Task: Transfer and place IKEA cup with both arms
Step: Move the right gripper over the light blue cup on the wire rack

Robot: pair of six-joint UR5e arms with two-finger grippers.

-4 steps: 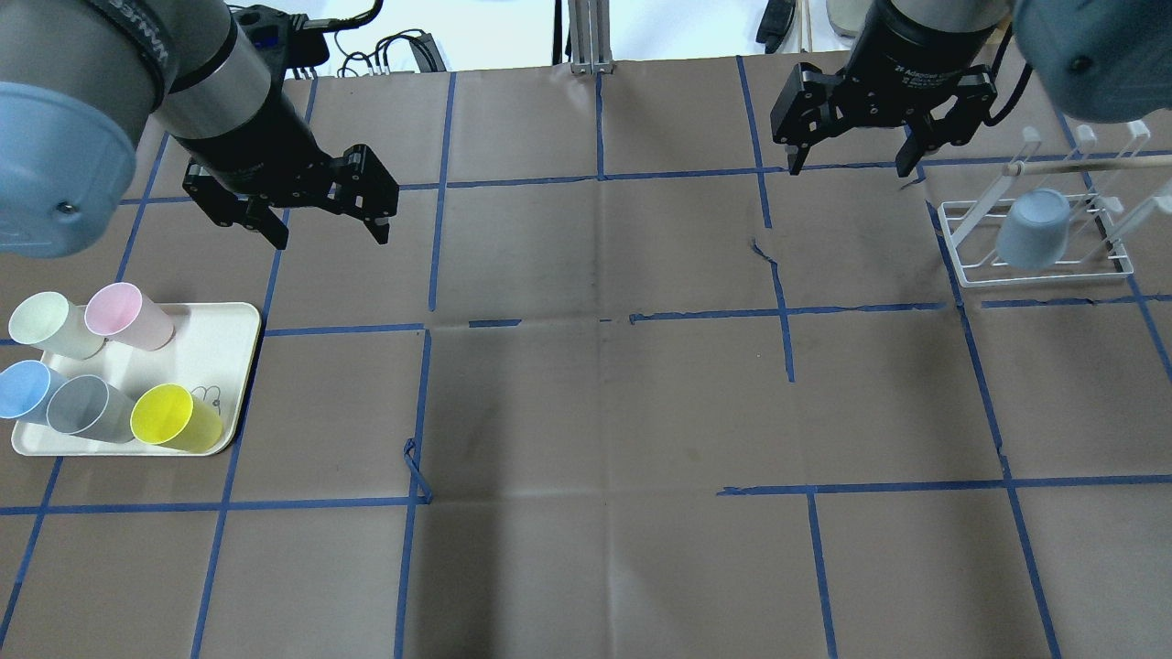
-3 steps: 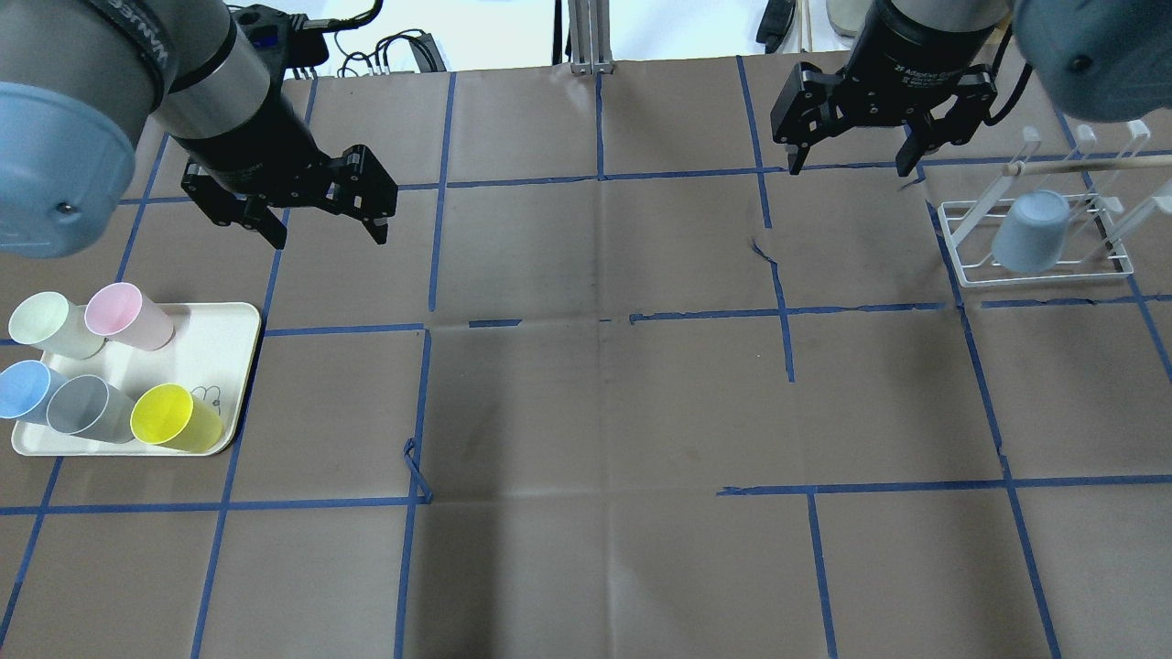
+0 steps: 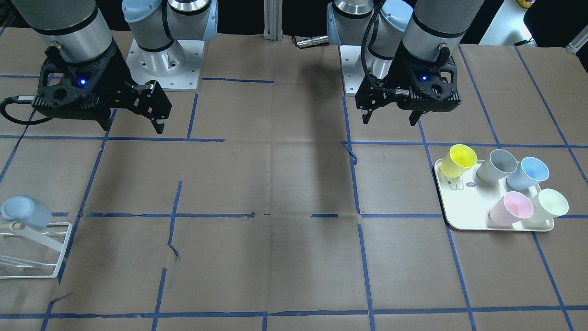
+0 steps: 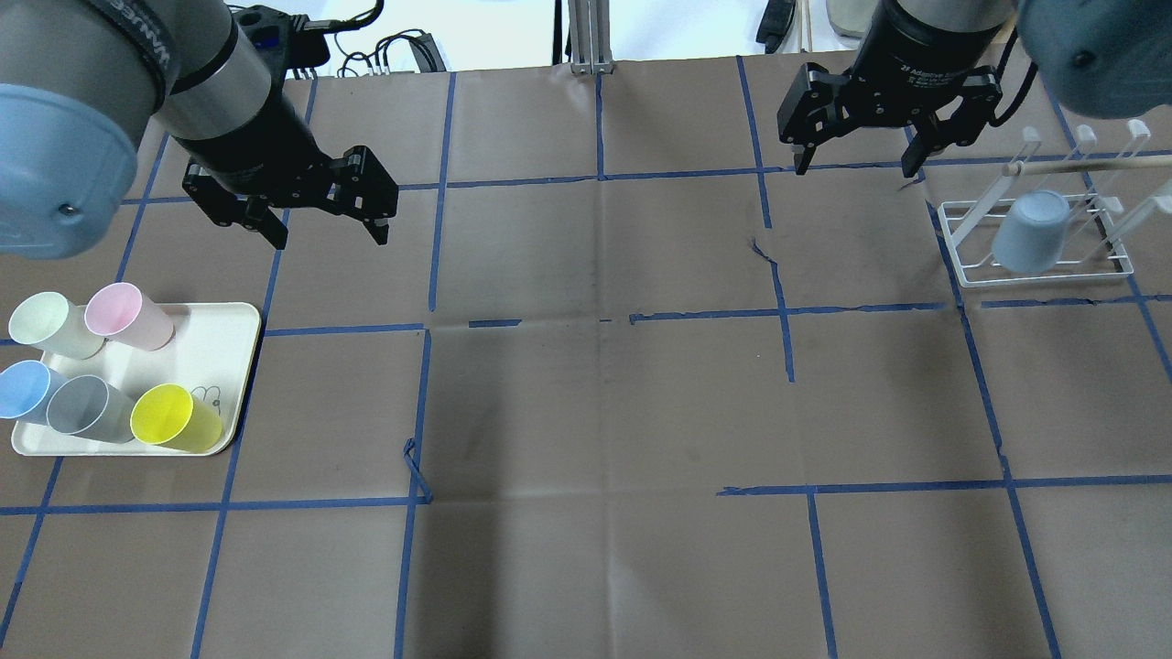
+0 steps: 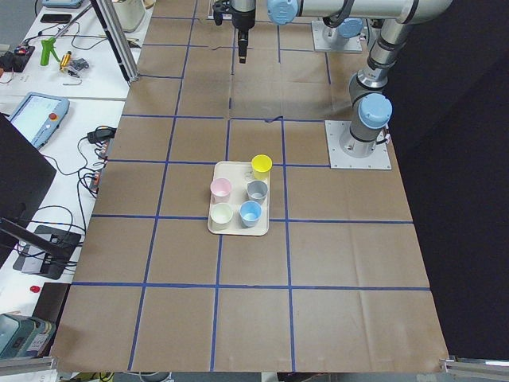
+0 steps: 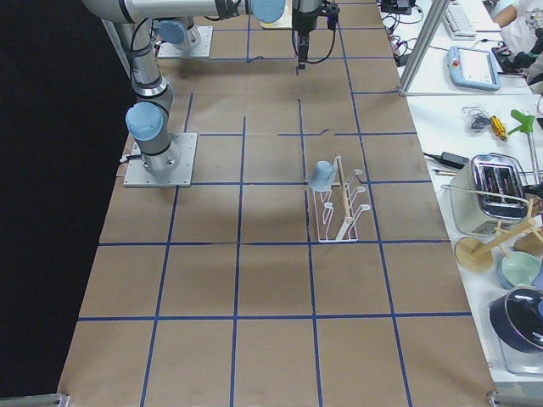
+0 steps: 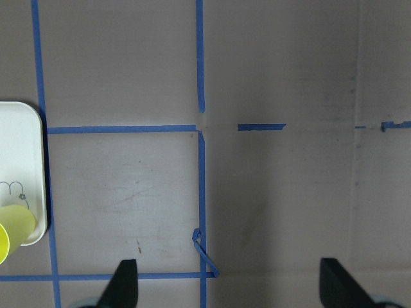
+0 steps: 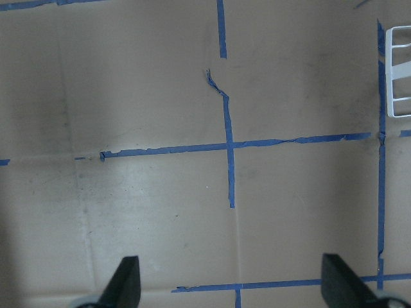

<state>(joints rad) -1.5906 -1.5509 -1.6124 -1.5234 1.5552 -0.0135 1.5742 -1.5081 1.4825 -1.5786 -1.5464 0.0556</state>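
The pale blue IKEA cup [image 4: 1033, 229] hangs upside down on a peg of the white wire rack [image 4: 969, 267] at the far right; it also shows in the front view [image 3: 25, 211] and the exterior right view [image 6: 321, 175]. My right gripper [image 4: 855, 170] is open and empty, hovering to the left of the rack, apart from the cup. My left gripper [image 4: 330, 241] is open and empty above the table, beyond the tray. Both wrist views show only bare table between the open fingertips [image 7: 125, 282] [image 8: 125, 279].
A white tray [image 4: 229, 329] at the left edge holds several cups: pale green [image 4: 46, 322], pink [image 4: 124, 314], sky-blue [image 4: 23, 389], grey [image 4: 87, 407] and yellow [image 4: 172, 417]. Brown paper with a blue tape grid covers the table.
My right gripper has shifted slightly to the right, toward the rack, still open. The left gripper and the cups have not moved.
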